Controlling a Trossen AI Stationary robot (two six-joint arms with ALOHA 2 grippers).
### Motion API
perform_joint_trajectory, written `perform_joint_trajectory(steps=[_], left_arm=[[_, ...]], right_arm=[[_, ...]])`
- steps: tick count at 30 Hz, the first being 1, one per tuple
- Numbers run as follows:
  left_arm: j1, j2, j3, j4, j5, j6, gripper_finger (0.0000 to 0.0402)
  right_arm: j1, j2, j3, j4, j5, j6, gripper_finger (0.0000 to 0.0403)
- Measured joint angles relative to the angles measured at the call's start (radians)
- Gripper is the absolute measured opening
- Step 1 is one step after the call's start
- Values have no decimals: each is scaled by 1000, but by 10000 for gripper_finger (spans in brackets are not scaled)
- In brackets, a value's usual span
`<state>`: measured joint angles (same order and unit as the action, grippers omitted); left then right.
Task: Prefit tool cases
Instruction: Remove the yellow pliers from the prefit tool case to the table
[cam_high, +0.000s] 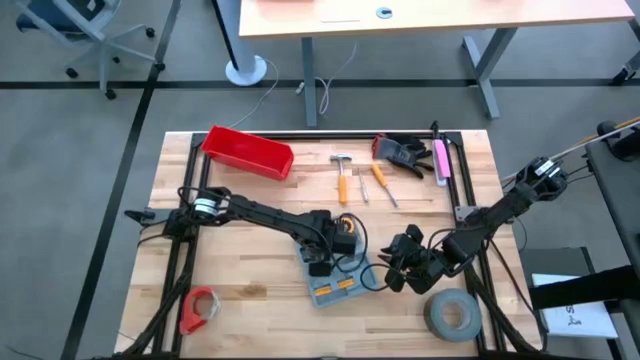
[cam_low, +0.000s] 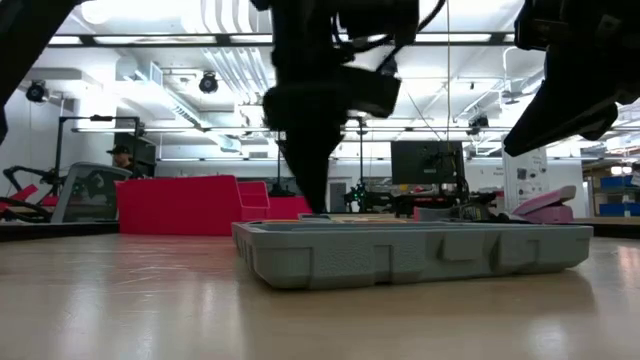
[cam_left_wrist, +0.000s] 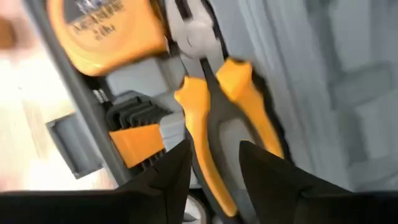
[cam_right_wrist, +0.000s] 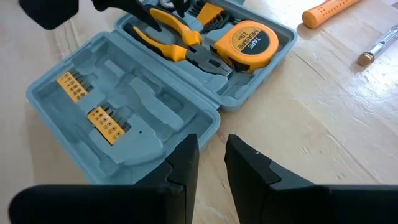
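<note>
The grey-blue tool case (cam_high: 335, 285) lies open and flat on the wooden table, near the middle of its near half. In one half, yellow-handled pliers (cam_right_wrist: 174, 40) and a yellow tape measure (cam_right_wrist: 249, 43) sit in their recesses. The other half (cam_right_wrist: 124, 106) holds yellow bit strips. My left gripper (cam_left_wrist: 214, 149) points down into the case, open, with a finger on each side of one pliers handle (cam_left_wrist: 205, 143). My right gripper (cam_right_wrist: 212, 140) hovers just right of the case (cam_high: 395, 272), its fingers a little apart with nothing between them. My left gripper comes at the pliers from above, with its open fingers across one yellow handle (cam_left_wrist: 200, 134). One finger (cam_left_wrist: 177, 165) stands right beside that handle, and I cannot tell whether it touches. The pliers lie flat in the case recess.
A hammer (cam_high: 342, 175), a screwdriver (cam_high: 380, 180), black gloves (cam_high: 405, 150) and a pink tool (cam_high: 440, 160) lie toward the far edge. A red bin (cam_high: 247, 150) sits at the far left. A grey tape roll (cam_high: 452, 315) is at the near right and a red tape roll (cam_high: 200, 305) at the near left.
</note>
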<state>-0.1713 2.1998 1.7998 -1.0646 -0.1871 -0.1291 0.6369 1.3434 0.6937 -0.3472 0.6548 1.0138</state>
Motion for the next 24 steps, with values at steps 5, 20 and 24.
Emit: perform_joint_trajectory(steps=[5,20,24], left_arm=[[9,0,-47,10,-1,60,132],[12,-3,-47,66,13,121,128],[11,-9,-21,49,16,118,125]], right_arm=[[0,0,0,9,0,0,55],[0,0,0,9,2,-3,68],[0,0,0,9,2,-4,60]])
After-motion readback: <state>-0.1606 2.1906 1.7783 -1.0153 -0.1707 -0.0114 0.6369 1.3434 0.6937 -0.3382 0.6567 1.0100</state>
